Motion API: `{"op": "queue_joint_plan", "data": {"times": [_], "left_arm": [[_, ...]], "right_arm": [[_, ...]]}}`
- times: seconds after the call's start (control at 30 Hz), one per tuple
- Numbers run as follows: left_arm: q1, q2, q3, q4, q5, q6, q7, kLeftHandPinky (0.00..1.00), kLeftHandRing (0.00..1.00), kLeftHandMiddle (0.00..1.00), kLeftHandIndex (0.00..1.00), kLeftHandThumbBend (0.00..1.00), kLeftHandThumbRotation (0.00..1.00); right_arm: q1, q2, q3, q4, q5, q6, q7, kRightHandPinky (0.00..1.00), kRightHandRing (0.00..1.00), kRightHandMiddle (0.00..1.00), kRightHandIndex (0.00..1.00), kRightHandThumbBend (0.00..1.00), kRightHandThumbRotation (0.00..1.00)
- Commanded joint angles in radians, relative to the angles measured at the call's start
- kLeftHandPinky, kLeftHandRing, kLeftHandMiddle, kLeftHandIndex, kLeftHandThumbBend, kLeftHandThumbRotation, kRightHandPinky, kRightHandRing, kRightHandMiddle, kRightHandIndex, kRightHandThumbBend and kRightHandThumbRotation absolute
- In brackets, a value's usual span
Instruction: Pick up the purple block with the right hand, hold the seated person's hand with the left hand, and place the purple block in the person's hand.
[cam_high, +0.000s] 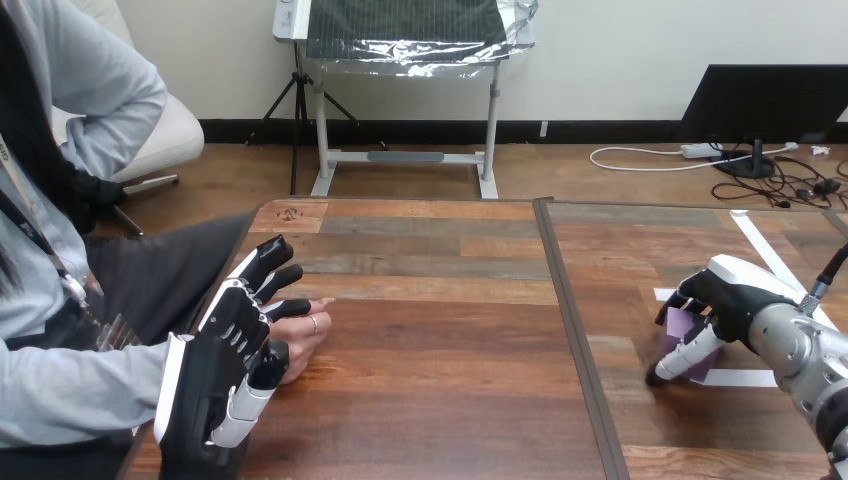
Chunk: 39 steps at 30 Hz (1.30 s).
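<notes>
The purple block (682, 325) sits low at the table's right, on or just above the wood; I cannot tell which. My right hand (735, 292) arches over it, fingers curled down its far side and thumb (690, 356) along its near side. At the left edge the person's hand (306, 325) rests on the table, fingertips pointing right. My left hand (228, 335) lies over it with its fingers straight and pointing away from me, and its thumb sits beside the person's hand. I see no finger wrapped round that hand.
White tape strips (747, 378) mark the wood around the block. A dark seam (568, 330) divides the table (440, 350) into left and right halves. The person sits close against the table's left edge.
</notes>
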Motion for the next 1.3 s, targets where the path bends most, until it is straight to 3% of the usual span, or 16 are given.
{"op": "queue_joint_plan", "data": {"times": [0.0,0.67,0.87,1.27], "left_arm": [[-0.059,0.012,-0.009,-0.034,-0.004,-0.009,-0.007,0.71,0.84,0.87,0.85,1.00,0.83],[-0.064,0.014,-0.004,-0.030,0.002,-0.006,-0.001,0.71,0.83,0.87,0.85,1.00,0.83],[-0.065,0.015,-0.005,-0.029,0.004,-0.001,0.000,0.71,0.84,0.87,0.85,1.00,0.84],[-0.070,0.011,-0.005,-0.028,-0.003,0.002,-0.006,0.71,0.84,0.87,0.85,1.00,0.83]], "right_arm": [[-0.023,0.035,0.008,-0.010,0.000,-0.029,-0.022,0.68,0.72,0.71,0.61,0.88,0.01],[-0.052,0.026,-0.009,-0.013,0.020,-0.031,0.006,0.67,0.71,0.69,0.52,0.84,0.00],[-0.059,0.021,-0.021,-0.017,0.033,-0.043,0.011,0.57,0.62,0.65,0.52,0.83,0.00],[-0.077,0.016,-0.032,-0.022,0.052,-0.068,0.013,0.52,0.57,0.60,0.50,0.82,0.00]]}}
